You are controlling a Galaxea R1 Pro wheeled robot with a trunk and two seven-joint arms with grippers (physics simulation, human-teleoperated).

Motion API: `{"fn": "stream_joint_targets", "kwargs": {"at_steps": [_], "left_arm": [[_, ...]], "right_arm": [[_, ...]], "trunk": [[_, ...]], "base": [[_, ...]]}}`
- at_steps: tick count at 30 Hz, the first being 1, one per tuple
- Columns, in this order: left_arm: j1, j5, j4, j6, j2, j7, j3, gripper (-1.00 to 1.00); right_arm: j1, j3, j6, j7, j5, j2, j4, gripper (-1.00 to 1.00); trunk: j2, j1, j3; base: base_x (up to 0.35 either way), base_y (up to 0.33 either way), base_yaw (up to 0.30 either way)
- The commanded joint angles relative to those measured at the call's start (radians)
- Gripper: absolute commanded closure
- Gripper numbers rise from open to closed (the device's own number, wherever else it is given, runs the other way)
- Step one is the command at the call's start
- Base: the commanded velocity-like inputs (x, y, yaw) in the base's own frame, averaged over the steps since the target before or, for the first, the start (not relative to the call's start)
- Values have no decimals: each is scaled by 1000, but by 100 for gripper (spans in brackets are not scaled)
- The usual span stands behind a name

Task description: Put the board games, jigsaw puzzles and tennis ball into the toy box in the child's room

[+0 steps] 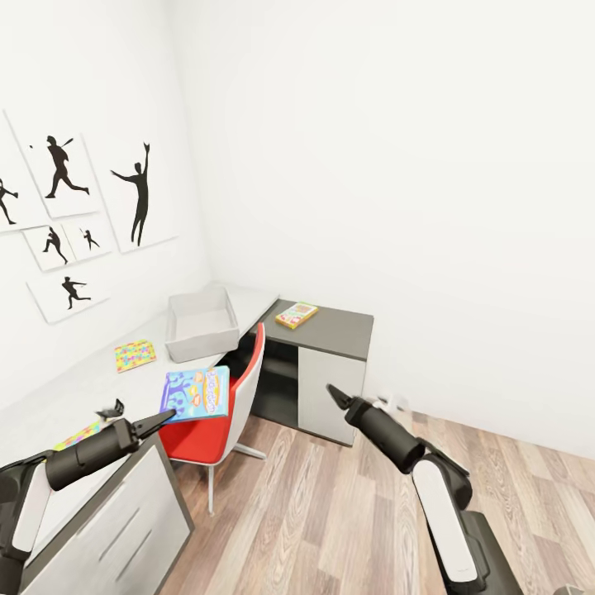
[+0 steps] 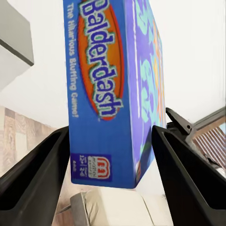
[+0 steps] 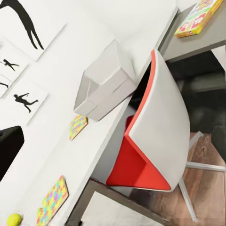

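Child's room, corner with bench.

Left gripper (image 1: 165, 416): closed on the blue board game (image 1: 197, 393), one finger on each side of the box's lower end. In the left wrist view the fingers (image 2: 35, 176) flank the blue board game (image 2: 110, 89), whose edge reads "Balderdash". The box is held in the air beside the bench front, above the red chair (image 1: 216, 417).

Right gripper (image 1: 336, 396): raised over the wood-plank floor (image 1: 330, 512), well apart from the bench, nothing between its fingers; how far open it stands cannot be told.

Bench (image 1: 91, 388): long pale top along the poster wall, joined at the corner to a lower dark-grey cabinet top (image 1: 335, 326).

Toy box (image 1: 201, 322): light grey open tray on the pale top near the corner; no contents visible. Also seen from the right wrist (image 3: 103, 84).

Yellow-green board game (image 1: 297, 314): flat on the dark-grey cabinet top, near its back edge (image 3: 198, 18).

Jigsaw puzzle, first (image 1: 135, 354): flat on the pale top, near the toy box on the robot's side (image 3: 77, 126).

Jigsaw puzzle, second (image 1: 78, 435): flat on the pale top, partly behind the left arm (image 3: 52, 199).

Tennis ball (image 3: 14, 219): on the pale top, just beside the second puzzle.

Posters (image 1: 62, 165): black athlete silhouettes on the white wall above the bench.
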Motion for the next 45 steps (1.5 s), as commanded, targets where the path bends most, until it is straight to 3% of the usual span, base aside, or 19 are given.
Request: {"fn": "stream_joint_targets", "kwargs": {"at_steps": [1, 7, 24, 45], "left_arm": [[-1, 0, 0, 6, 1, -9, 0, 100], [-1, 0, 0, 6, 7, -21, 1, 100], [-1, 2, 0, 4, 11, -25, 0, 100], [-1, -3, 1, 0, 10, -24, -1, 100]], "right_arm": [[-20, -2, 46, -16, -1, 0, -1, -100], [-48, 3, 113, -88, -4, -2, 4, -100], [-54, 10, 68, -97, -3, -1, 0, -100], [-54, 15, 68, -98, -3, -1, 0, -100]], "trunk": [[-2, 1, -2], [-2, 1, -2], [-2, 1, -2], [-2, 1, -2]], "base": [[9, 0, 0], [4, 0, 0], [49, 10, 8], [184, -1, 269]]}}
